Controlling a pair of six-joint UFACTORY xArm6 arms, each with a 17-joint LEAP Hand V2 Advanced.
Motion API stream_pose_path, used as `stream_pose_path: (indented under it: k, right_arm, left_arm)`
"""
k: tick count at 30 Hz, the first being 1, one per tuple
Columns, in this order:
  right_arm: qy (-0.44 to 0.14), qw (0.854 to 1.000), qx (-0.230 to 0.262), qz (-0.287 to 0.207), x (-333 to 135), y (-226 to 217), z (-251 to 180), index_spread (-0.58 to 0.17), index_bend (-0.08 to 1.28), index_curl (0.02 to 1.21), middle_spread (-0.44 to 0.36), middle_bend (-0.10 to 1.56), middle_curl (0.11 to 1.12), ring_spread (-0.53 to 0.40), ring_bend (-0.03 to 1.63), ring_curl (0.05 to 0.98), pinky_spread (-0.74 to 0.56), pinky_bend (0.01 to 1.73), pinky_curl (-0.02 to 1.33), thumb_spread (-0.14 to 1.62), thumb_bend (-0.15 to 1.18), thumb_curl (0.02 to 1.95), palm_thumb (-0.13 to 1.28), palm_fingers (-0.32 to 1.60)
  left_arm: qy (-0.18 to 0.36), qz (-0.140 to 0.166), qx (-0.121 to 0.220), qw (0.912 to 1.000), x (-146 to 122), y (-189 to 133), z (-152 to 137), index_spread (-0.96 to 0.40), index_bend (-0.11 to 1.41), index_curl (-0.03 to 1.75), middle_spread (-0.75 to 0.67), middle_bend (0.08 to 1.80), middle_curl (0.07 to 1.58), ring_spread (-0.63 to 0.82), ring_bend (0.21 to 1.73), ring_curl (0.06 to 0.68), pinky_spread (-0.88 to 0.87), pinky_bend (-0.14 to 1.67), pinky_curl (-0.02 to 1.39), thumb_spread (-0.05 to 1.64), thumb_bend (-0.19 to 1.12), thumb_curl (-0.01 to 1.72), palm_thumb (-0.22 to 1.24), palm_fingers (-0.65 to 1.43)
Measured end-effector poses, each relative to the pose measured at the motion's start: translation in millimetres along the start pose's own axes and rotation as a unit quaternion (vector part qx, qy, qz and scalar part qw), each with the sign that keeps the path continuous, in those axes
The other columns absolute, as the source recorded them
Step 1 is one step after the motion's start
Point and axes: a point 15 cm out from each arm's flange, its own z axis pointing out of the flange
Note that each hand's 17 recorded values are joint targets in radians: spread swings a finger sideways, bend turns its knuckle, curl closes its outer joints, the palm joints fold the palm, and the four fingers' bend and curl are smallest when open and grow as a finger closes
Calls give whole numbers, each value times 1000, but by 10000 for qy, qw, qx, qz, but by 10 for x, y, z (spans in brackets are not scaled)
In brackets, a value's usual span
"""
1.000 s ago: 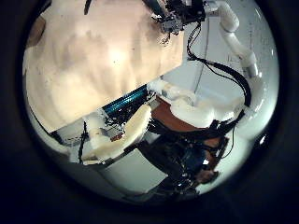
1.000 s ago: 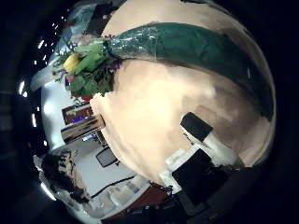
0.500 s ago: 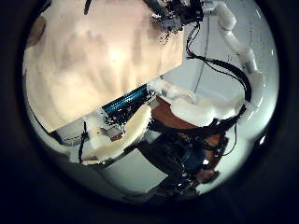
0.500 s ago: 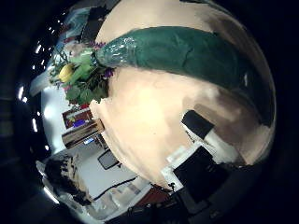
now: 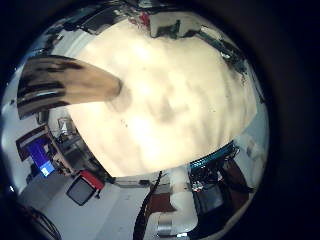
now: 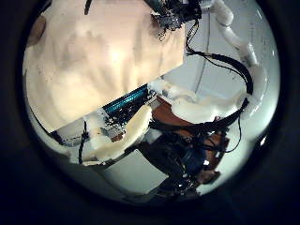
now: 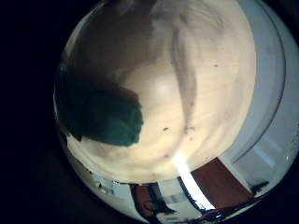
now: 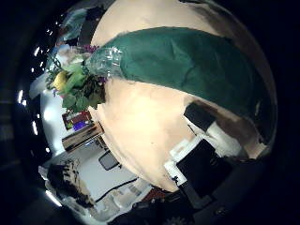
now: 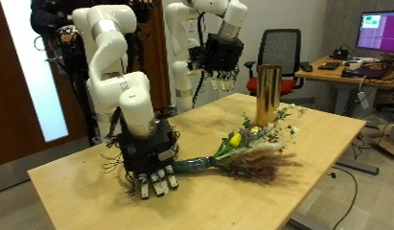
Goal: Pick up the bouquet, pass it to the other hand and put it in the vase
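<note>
The bouquet (image 9: 251,147) lies on the light wooden table (image 9: 95,187), its yellow and purple flowers toward the tall gold vase (image 9: 266,94) and its dark green wrapped stem (image 9: 195,166) toward my right hand (image 9: 150,159). The right hand hangs low over the stem end, fingers straight and pointing down, open. The right thumb side palm view shows the green wrap (image 8: 187,61) close and the flowers (image 8: 80,80). The right little finger side palm view shows the wrap's end (image 7: 103,112). My left hand (image 9: 222,56) hangs open, high beyond the table, holding nothing. Its little finger side palm view shows the vase (image 5: 65,82).
The vase stands upright near the table's far edge, just behind the flowers. An office chair (image 9: 284,48) and a desk with a monitor (image 9: 376,29) stand beyond the table. The left thumb side palm view shows the table top (image 6: 94,56) and the right arm (image 6: 234,47).
The green wrap fills more of the right thumb side palm view: my right hand has come closer to the bouquet's stem. The left hand has stayed in place.
</note>
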Motion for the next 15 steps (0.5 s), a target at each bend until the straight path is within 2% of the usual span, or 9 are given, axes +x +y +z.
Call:
stream_pose_path:
  k: [8,10,13,15]
  right_arm:
    - [203,9997,-151,-5,53,54,11,-114,179,296,112,395,369,47,569,240,178,206,255,957,-24,475,830,437]
    - [275,9995,-128,-33,41,42,-17,-137,209,311,71,461,388,-12,622,243,147,168,229,950,-21,477,842,574]
    - [401,9988,-297,6,74,126,-13,-158,224,334,37,516,412,-78,682,261,102,174,210,943,-20,482,857,647]
    - [466,9985,-302,-13,59,108,-79,-221,254,354,-46,571,436,-165,768,283,-13,220,191,931,-21,488,874,852]
  left_arm:
    - [-10,-7,-2,10000,2,5,-2,148,200,444,338,186,298,564,291,218,542,182,235,959,-28,307,375,202]
    - [-9,-7,-9,10000,4,9,-2,148,200,444,338,186,298,564,291,218,542,182,236,959,-28,307,375,202]
    - [4,-9,-23,10000,6,20,-5,148,200,444,338,186,297,564,291,218,542,182,236,959,-28,307,375,202]
    - [1,-3,-23,10000,11,21,-9,148,199,444,334,188,297,564,290,218,542,181,236,959,-28,307,375,203]
